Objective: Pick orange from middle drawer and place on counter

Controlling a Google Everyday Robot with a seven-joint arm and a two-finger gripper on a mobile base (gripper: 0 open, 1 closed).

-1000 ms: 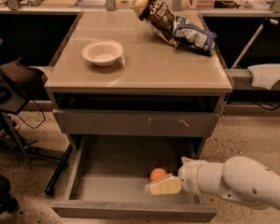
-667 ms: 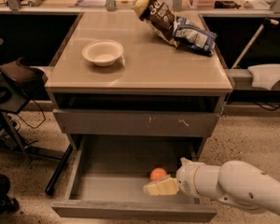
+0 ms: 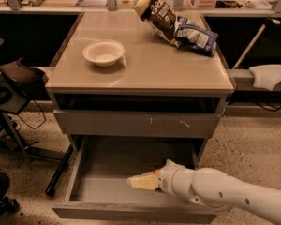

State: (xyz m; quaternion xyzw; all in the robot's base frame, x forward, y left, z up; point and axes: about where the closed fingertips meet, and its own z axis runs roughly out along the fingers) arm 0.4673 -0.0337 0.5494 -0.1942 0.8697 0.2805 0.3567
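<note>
Grey shallow middle drawer [image 3: 107,165]: cream claw [image 3: 135,182] sits near-right, small round orange [image 3: 156,172] just a sliver peeking at its far side. Can't tell if it's gripping.

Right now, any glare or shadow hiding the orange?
Camera view: warm, dim light; a soft sheen on the counter near the bowl, no harsh glare; the back of the drawer is in shadow. Camera view: the gripper, inside the drawer, covers most of the orange, not shadow.
</note>
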